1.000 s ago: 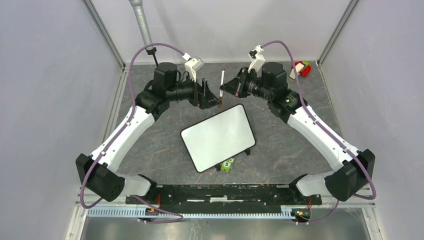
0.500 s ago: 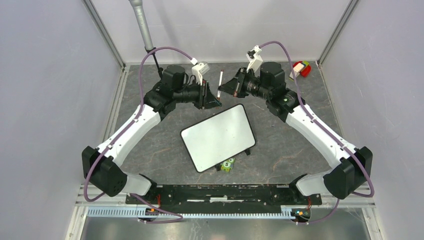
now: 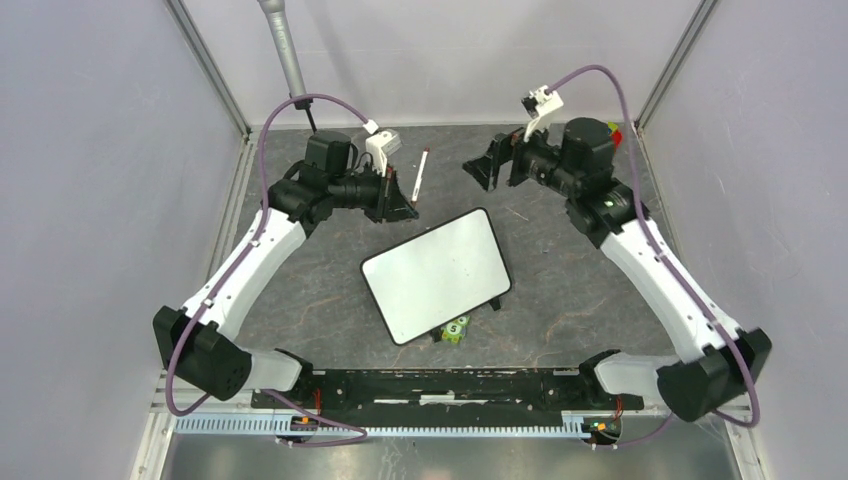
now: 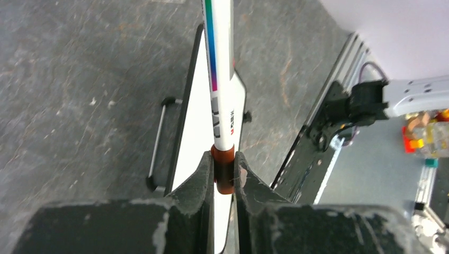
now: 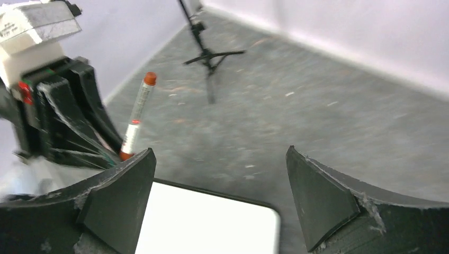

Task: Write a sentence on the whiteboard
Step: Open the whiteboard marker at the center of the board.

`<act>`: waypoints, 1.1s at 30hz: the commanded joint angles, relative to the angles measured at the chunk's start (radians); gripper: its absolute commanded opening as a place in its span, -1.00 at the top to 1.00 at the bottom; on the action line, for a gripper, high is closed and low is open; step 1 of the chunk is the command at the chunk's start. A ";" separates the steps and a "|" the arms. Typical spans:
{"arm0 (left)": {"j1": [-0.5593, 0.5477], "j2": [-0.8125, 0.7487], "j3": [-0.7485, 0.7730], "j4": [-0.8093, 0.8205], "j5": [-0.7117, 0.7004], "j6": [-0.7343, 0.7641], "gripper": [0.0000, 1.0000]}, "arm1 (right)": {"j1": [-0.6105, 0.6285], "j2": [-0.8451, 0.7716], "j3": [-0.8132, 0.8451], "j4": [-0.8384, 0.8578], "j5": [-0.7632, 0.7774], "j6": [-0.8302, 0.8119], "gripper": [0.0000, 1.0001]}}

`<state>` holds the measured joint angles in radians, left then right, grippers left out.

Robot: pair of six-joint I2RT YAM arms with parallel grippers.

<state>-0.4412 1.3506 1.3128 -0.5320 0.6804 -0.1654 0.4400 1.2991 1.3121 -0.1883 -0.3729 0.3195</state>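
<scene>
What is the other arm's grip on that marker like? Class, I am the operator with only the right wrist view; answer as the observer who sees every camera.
Observer: The left jaws are shut on a reddish-brown end of the marker, one on each side. The white barrel sticks out beyond them.
Operator: I see only one corner of the whiteboard. Is anything written on it?
Observer: No. From above, the whiteboard shows no lettering anywhere on its face.
Operator: Is anything lying near it?
Observer: A small green block marked 5 sits beside its near edge.
</scene>
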 commanded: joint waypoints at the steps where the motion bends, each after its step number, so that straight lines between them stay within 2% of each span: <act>1: 0.010 -0.024 0.087 -0.276 -0.004 0.368 0.95 | -0.011 -0.145 0.012 -0.074 0.121 -0.491 -0.96; 4: 0.011 -0.048 0.063 -0.344 -0.006 0.510 0.95 | -0.012 -0.130 0.097 -0.262 0.043 -0.620 -0.96; 8: 0.011 -0.053 0.087 -0.410 -0.044 0.645 0.95 | -0.012 -0.061 0.192 -0.455 -0.025 -0.634 -0.96; 13: 0.011 -0.054 0.127 -0.484 -0.093 0.813 0.92 | -0.022 -0.079 0.113 -0.486 -0.156 -0.603 -0.96; 16: 0.011 -0.065 0.106 -0.491 -0.074 0.886 0.91 | -0.070 -0.078 0.077 -0.472 -0.292 -0.510 -0.96; 20: 0.009 -0.078 0.067 -0.490 -0.009 0.914 0.86 | -0.112 -0.054 0.075 -0.455 -0.437 -0.422 -0.96; 26: -0.027 -0.054 0.033 -0.487 -0.048 0.893 0.84 | -0.116 0.030 0.080 -0.496 -0.574 -0.401 -0.96; 29: -0.086 -0.030 0.058 -0.491 -0.106 0.865 0.95 | -0.116 0.087 0.110 -0.538 -0.604 -0.444 -0.96; 33: -0.175 0.002 0.091 -0.498 -0.168 0.848 0.95 | -0.117 0.135 0.097 -0.558 -0.756 -0.540 -0.96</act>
<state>-0.5453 1.3273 1.3510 -1.0237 0.5766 0.6815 0.3248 1.4082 1.3853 -0.7147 -0.9497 -0.1448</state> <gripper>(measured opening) 0.166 0.979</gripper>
